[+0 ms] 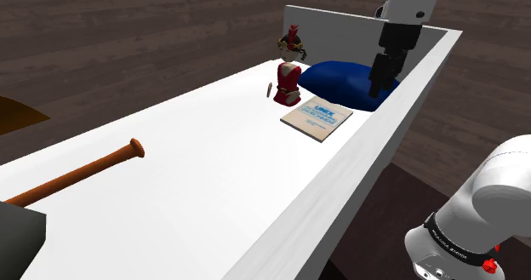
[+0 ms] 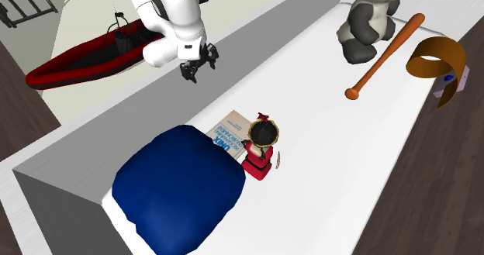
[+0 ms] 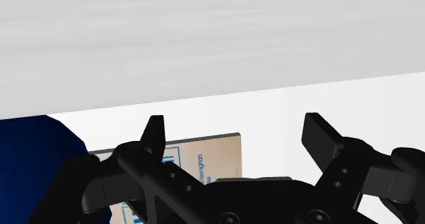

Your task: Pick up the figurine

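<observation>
The figurine [image 1: 289, 70] is a small red-robed figure with dark hair, standing upright on the white table [image 1: 187, 176]. From the second exterior view the figurine [image 2: 261, 149] stands to the right of a booklet and a blue cushion. My black gripper [image 1: 381, 76] hangs open in the air near the white side wall, to the shoulder view's right of the figurine and apart from it. In the wrist view the fingers [image 3: 155, 135] stand wide apart with nothing between them, above the booklet [image 3: 204, 158].
A tan and blue booklet [image 1: 317, 118] lies flat beside the figurine. A wooden baseball bat [image 1: 81, 173] lies near the shoulder view's left. A panda plush [image 2: 369, 19] and an orange curved object [image 2: 438, 60] sit at the far end. A low white wall [image 1: 425, 91] borders the table.
</observation>
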Action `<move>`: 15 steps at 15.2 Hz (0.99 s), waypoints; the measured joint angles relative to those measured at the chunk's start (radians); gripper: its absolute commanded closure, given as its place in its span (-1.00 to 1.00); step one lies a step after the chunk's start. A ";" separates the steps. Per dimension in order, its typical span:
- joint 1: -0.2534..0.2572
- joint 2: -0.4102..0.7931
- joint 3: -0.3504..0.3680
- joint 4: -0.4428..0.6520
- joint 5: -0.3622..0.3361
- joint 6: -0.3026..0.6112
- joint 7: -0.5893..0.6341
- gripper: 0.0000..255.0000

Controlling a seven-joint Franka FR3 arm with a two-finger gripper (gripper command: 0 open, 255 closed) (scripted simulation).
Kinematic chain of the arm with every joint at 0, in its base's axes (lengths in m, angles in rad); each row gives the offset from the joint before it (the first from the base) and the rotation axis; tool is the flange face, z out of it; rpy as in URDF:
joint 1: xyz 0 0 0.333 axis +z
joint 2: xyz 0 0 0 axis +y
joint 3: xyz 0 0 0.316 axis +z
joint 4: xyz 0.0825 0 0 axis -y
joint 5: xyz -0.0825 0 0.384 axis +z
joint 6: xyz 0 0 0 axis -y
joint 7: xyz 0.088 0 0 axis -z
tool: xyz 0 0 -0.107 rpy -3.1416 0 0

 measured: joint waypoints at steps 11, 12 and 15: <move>0.039 0.220 -0.105 0.084 -0.037 0.295 -0.270 -1.00; 0.048 0.249 -0.111 0.110 -0.032 0.317 -0.295 -1.00; 0.064 0.337 -0.152 0.175 -0.018 0.391 -0.399 -1.00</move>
